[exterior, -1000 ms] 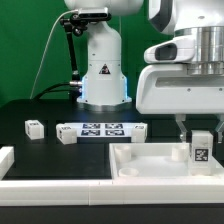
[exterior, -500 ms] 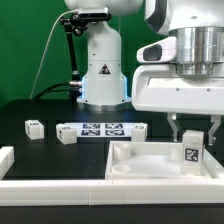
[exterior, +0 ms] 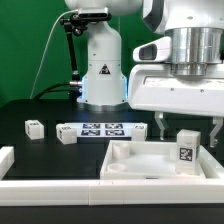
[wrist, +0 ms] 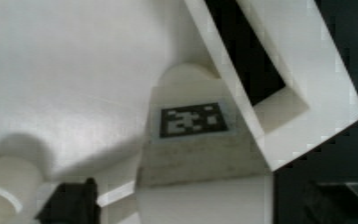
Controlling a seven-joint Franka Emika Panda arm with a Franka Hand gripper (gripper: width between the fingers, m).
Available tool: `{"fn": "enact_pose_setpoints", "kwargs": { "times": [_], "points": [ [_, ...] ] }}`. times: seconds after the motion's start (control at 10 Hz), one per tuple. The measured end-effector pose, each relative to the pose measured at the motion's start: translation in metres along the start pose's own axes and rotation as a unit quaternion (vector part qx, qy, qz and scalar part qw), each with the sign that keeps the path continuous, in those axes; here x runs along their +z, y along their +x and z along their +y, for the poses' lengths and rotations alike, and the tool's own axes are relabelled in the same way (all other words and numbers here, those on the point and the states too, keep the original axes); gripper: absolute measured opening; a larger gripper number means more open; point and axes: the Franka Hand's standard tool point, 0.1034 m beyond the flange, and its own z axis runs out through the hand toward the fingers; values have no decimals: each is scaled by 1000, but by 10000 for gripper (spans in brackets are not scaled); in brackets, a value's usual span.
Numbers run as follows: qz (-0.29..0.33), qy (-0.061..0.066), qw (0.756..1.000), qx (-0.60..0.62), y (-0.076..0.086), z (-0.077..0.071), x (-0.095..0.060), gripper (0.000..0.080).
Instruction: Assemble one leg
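The leg point(exterior: 186, 150) is a small white block with a tag on its face. It stands upright inside the right part of the large white tray-like piece point(exterior: 130, 168). My gripper point(exterior: 191, 127) hangs over it, open, with one finger on each side and gaps to the leg. In the wrist view the leg point(wrist: 194, 125) fills the middle, its tag facing the camera. One dark finger point(wrist: 69, 200) stands apart from its side. The other finger is not clear there.
Two more small white blocks point(exterior: 34, 127) point(exterior: 66, 135) lie on the black table at the exterior view's left, beside the marker board point(exterior: 100, 129). A white part point(exterior: 5, 160) sits at the left edge. The arm's base point(exterior: 103, 75) stands behind.
The gripper and the leg have shifted toward the exterior view's left over the tray. The fingers now stand wider apart, off the leg's sides.
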Motion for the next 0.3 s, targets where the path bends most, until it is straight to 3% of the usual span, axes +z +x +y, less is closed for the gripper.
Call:
{"fn": "enact_pose_setpoints", "kwargs": {
  "times": [0.3],
  "points": [
    [0, 0, 1000, 0, 0, 0, 0, 645]
  ]
}}
